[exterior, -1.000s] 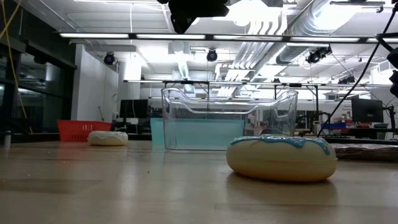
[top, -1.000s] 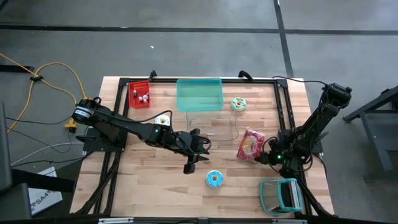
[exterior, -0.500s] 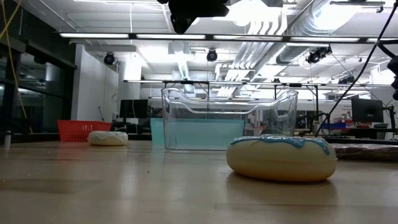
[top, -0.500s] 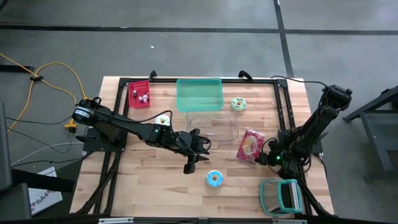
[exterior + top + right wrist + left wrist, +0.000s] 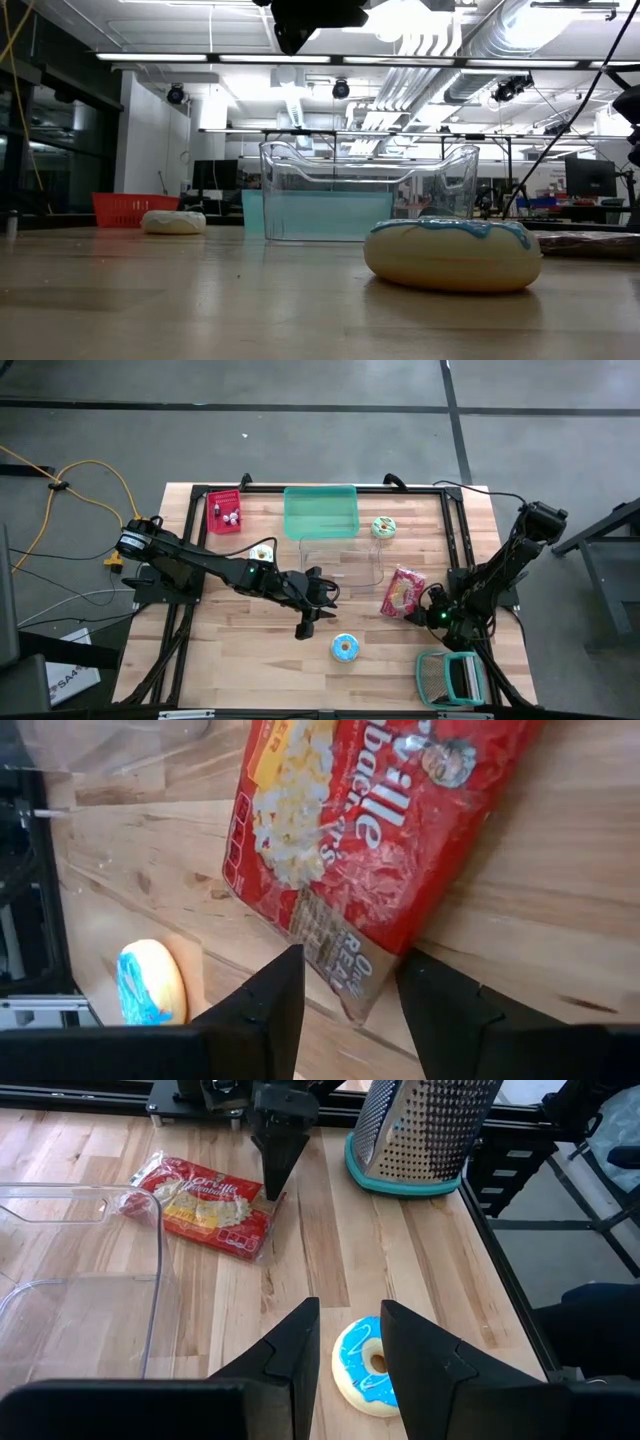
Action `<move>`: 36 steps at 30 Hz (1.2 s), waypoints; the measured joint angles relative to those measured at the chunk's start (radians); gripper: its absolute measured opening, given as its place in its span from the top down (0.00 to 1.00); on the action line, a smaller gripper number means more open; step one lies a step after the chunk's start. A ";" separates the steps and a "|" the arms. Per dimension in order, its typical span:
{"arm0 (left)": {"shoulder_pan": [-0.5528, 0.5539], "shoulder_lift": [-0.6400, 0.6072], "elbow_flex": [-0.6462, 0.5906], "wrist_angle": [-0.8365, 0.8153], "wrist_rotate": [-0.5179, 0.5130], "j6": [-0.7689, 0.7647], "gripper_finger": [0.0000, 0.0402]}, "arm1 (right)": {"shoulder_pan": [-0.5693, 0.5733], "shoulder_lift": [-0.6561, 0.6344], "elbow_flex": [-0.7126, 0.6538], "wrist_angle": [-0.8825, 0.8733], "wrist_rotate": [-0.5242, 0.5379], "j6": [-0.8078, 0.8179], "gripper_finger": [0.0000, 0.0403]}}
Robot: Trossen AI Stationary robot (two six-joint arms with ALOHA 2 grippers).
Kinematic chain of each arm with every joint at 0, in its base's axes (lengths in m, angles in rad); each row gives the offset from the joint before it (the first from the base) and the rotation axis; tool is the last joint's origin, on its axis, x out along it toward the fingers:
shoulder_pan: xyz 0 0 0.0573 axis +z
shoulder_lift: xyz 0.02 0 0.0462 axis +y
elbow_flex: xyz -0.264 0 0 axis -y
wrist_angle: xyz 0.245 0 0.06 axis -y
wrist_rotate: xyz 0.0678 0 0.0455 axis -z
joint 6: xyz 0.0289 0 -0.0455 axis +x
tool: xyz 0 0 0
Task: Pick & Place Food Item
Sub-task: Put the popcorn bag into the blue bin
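At centre right of the high view we see the red popcorn bag (image 5: 403, 592) lying flat on the table (image 5: 250, 660). The right gripper (image 5: 428, 615) sits low at its corner, fingers narrowly apart, holding nothing. The left gripper (image 5: 304, 628), also narrow and empty, hangs near the blue donut (image 5: 345, 648).
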 joint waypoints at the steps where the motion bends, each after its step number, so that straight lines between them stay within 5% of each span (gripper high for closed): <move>1: 0.000 0.000 0.000 0.000 0.000 0.000 0.74 | -0.007 0.001 0.000 0.000 0.004 0.000 0.63; 22: 0.000 0.000 0.000 0.000 0.000 0.001 0.74 | -0.047 0.002 -0.040 -0.017 0.165 0.017 0.63; 36: 0.000 0.000 0.000 0.000 0.000 0.000 0.74 | -0.069 0.002 -0.040 0.000 0.062 0.009 0.63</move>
